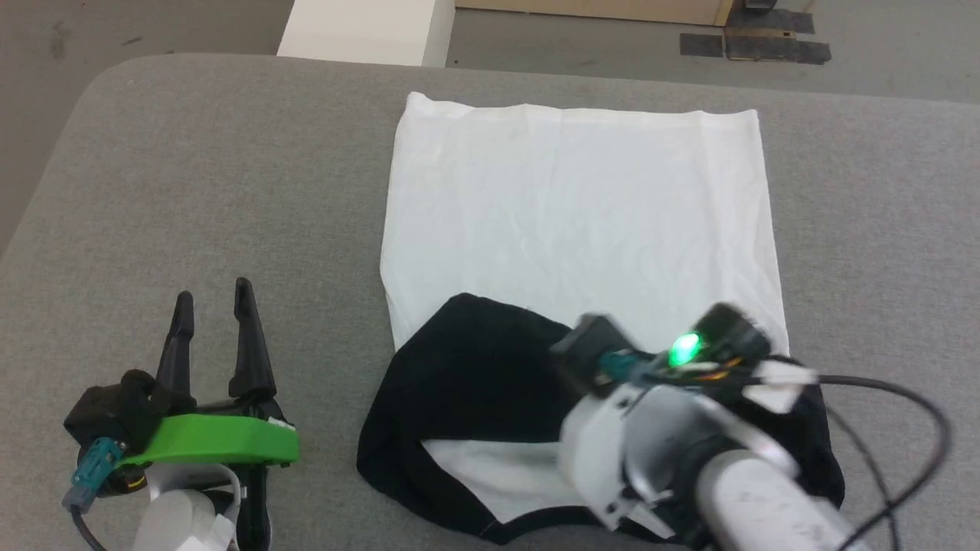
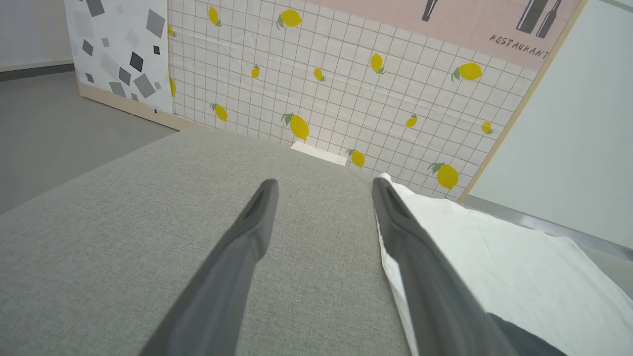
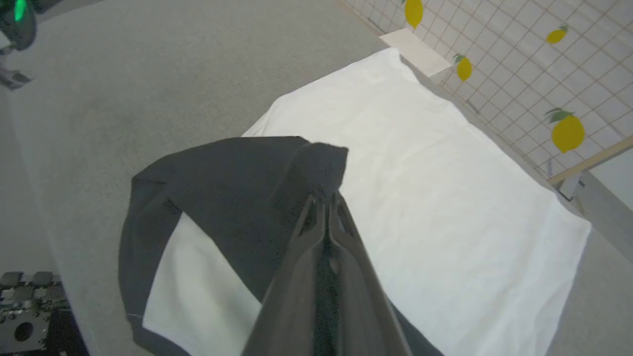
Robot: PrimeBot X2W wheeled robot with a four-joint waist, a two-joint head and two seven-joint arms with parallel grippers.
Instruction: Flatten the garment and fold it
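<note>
Right now my right claw [image 3: 326, 198] pinches shut on black sleeve cloth of the white cotton T-shirt with black sleeves [image 1: 574, 214], lying lengthwise from near edge toward far edge of the grey padded bench [image 1: 191, 176]; left claw [image 1: 214, 306] gapes empty, just beside its left side.

Closed fingers [image 3: 302, 247] on garment sleeve [image 3: 222, 173]

I am holding my left gripper [image 1: 213, 289] at the near left, fingers spread and pointing far; my right gripper [image 3: 326, 200], near right, is pinching tight.
</note>
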